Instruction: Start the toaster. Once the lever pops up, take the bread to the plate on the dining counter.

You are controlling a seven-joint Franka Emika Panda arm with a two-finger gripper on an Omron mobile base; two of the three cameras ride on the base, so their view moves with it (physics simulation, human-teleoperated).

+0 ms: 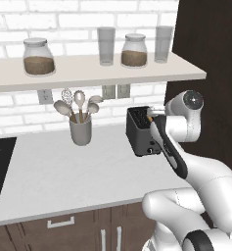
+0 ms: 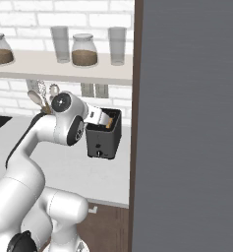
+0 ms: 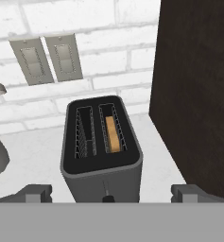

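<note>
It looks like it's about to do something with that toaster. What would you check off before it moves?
1. Small boxy dark grey toaster upright on the white worktop: ok.
2. Pale tan bread slice sits in one slot, the one nearer the dark brown panel: ok.
3. End effector open, holding nothing: ok.
4. End effector lined up over the toaster's front: ok.
5. Lever position, up or down: cannot tell.
6. Grey utensil cup stands apart from the toaster: ok.

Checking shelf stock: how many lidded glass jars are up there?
2. One jar sits at the shelf's left end; the other jar stands right of centre, between two empty glasses. Anything beyond the frame's left edge is unseen.
</note>
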